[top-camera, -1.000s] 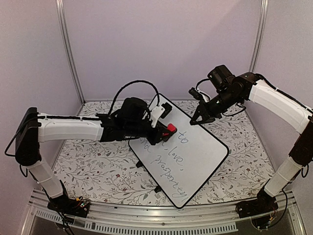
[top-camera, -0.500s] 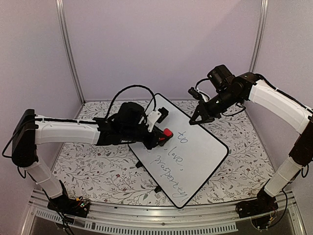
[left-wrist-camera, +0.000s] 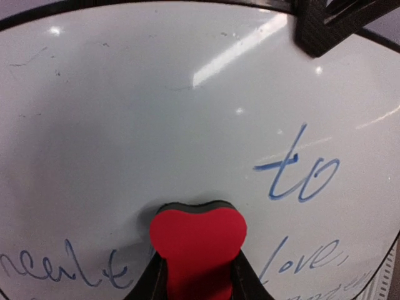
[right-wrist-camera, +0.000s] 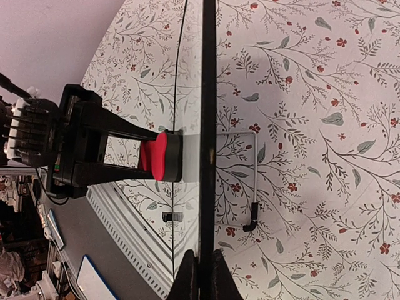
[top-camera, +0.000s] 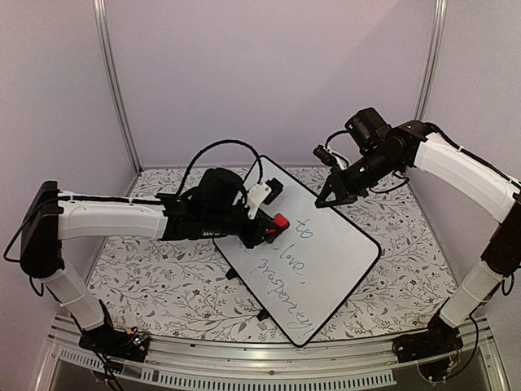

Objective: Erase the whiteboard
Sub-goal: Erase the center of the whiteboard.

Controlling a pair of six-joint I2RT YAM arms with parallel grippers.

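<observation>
The whiteboard [top-camera: 334, 265] stands tilted at the table's middle, with blue cursive words [top-camera: 281, 273] down its lower half. My left gripper [top-camera: 271, 226] is shut on a red eraser [top-camera: 281, 220], whose dark pad is pressed flat on the board's upper left part. In the left wrist view the eraser [left-wrist-camera: 199, 237] sits between the word "to" [left-wrist-camera: 300, 178] and writing at the lower left [left-wrist-camera: 62, 269]; the board [left-wrist-camera: 156, 106] above it is wiped. My right gripper [top-camera: 330, 199] is shut on the board's far rim [right-wrist-camera: 208, 94], the right gripper [right-wrist-camera: 201, 272] pinching it edge-on.
A floral cloth [top-camera: 155, 281] covers the table. A wire stand [right-wrist-camera: 254, 187] props the board from behind. Metal posts [top-camera: 114, 90] rise at the back corners and a slotted rail [top-camera: 269, 375] runs along the near edge.
My left gripper has slid the eraser slightly down and left on the board. The right arm and the board have not moved.
</observation>
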